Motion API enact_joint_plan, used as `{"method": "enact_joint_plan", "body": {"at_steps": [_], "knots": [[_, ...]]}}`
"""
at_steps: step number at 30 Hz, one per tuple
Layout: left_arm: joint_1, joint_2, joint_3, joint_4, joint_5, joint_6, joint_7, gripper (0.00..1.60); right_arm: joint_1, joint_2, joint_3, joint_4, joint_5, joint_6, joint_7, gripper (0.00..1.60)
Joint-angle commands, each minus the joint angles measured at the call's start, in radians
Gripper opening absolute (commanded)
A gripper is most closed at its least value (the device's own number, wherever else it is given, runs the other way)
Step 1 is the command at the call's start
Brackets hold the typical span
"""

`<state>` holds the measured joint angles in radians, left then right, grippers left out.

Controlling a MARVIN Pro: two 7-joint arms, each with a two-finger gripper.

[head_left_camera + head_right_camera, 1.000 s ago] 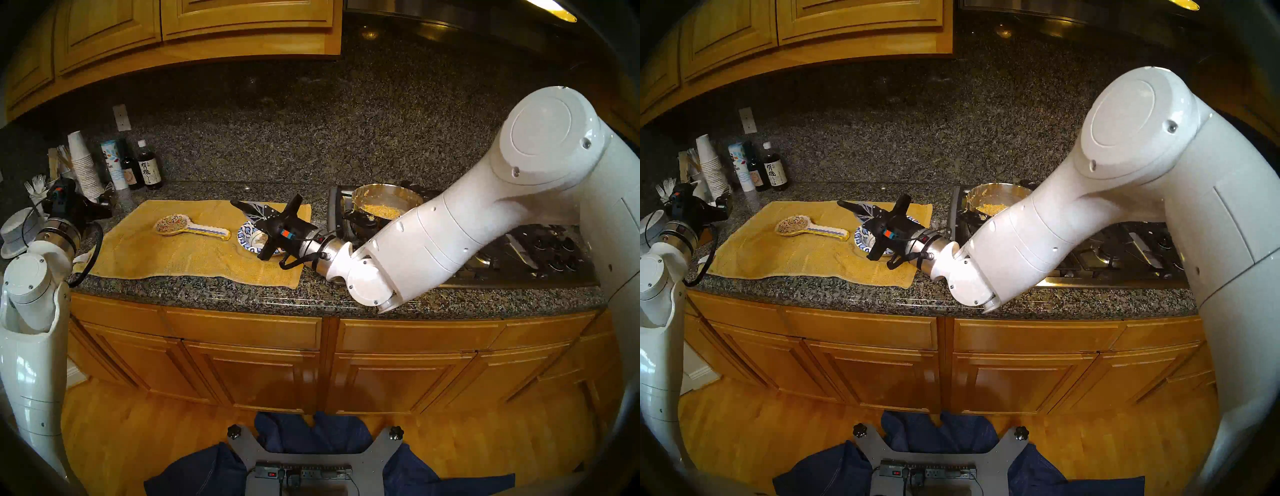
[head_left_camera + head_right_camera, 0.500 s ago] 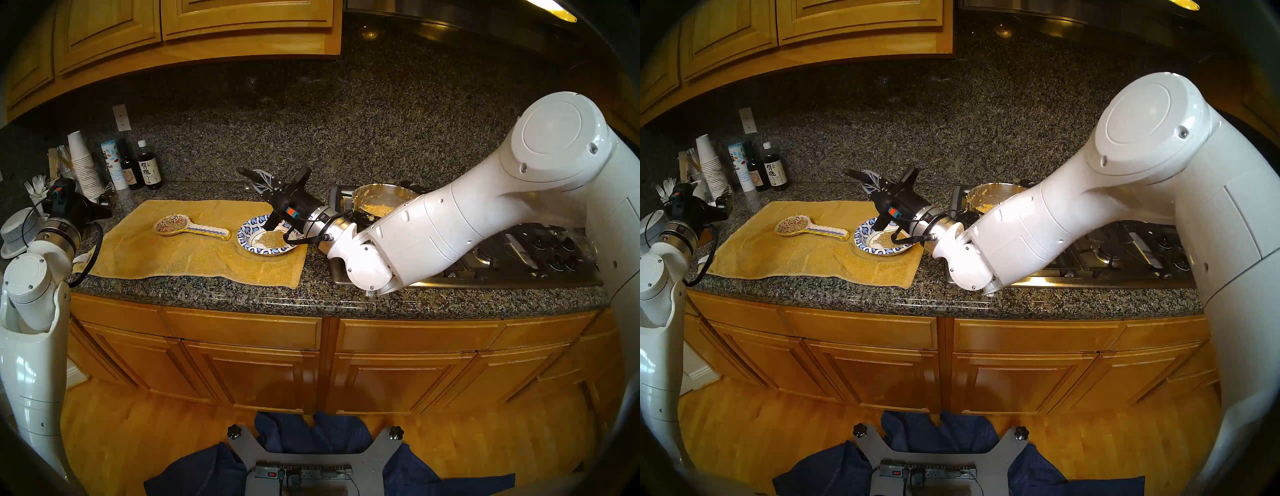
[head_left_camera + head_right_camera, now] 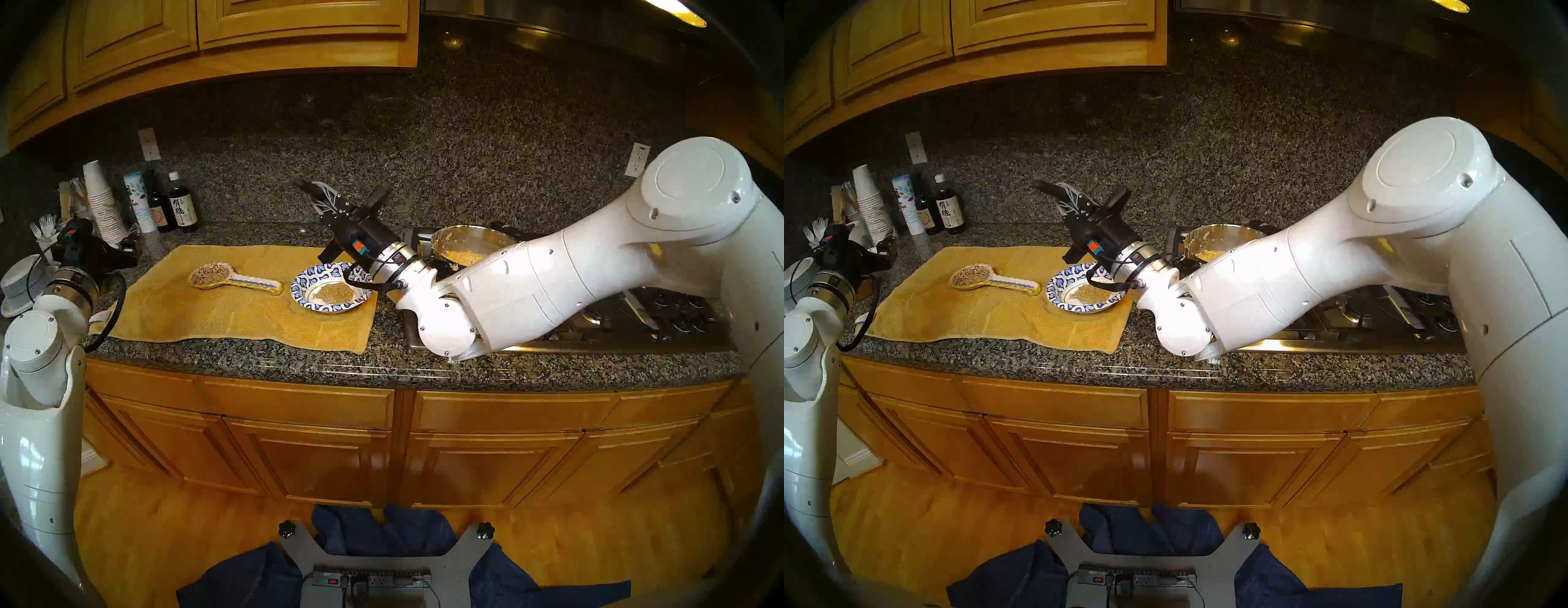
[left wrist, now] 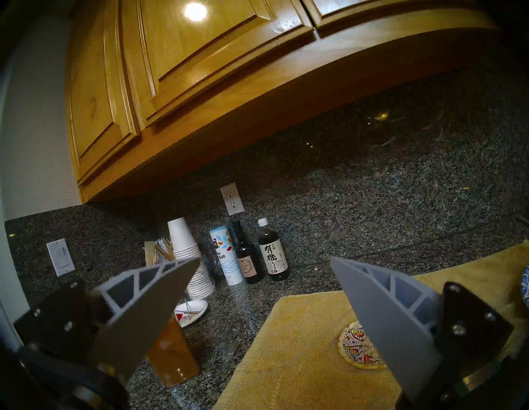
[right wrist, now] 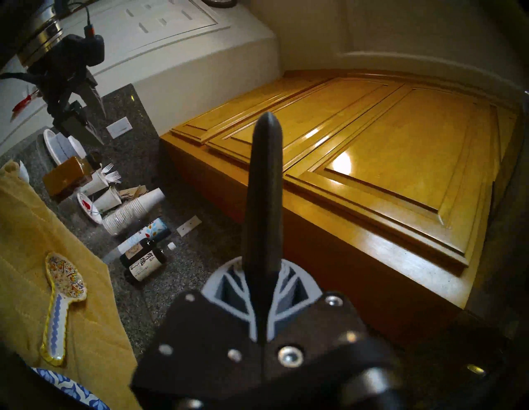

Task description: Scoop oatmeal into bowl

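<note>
The blue-and-white paper bowl (image 3: 302, 282) (image 3: 1055, 282) sits on a yellow towel with a small heap of oatmeal (image 3: 335, 292) (image 3: 1086, 293) in its centre. More oatmeal (image 3: 464, 257) lies in the steel pot (image 3: 471, 235) on the stove. My right gripper (image 3: 316, 196) (image 5: 259, 269) hangs above and behind the bowl, tilted upward, shut on a black utensil (image 5: 264, 186) whose end sticks out past the fingertips. The utensil's other end is hidden. My left gripper (image 4: 264, 259) (image 3: 106, 254) stands open and empty at the far left.
A colourful spoon rest (image 3: 235, 278) lies on the towel (image 3: 237, 318) left of the bowl. Bottles (image 3: 182, 208), stacked paper cups (image 3: 102, 204) and grey bowls (image 3: 21, 284) crowd the back left. The stove (image 3: 636, 314) lies under my right arm. Wall cabinets hang overhead.
My right gripper has lifted up and back from over the bowl with the utensil, uncovering the bowl, which now shows oatmeal. The left arm has not moved.
</note>
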<state>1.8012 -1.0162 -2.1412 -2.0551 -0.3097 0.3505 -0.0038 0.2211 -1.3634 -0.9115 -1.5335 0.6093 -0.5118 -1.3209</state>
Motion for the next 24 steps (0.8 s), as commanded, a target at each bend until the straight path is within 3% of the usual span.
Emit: {"method": "enact_joint_plan", "body": {"at_steps": [1,11,24], "knots": [[-0.017,0.015,-0.013,-0.026,0.002,-0.016,-0.001,1.60,-0.023,0.088,0.131,-0.045,-0.021,-0.001,-0.111,0.00],[-0.016,0.016,-0.013,-0.026,0.001,-0.017,-0.001,1.60,-0.086,0.179,0.287,-0.145,0.030,-0.033,-0.099,0.00],[-0.015,0.017,-0.013,-0.027,-0.001,-0.017,0.000,1.60,-0.148,0.279,0.462,-0.281,0.280,-0.106,-0.032,0.00]]}}
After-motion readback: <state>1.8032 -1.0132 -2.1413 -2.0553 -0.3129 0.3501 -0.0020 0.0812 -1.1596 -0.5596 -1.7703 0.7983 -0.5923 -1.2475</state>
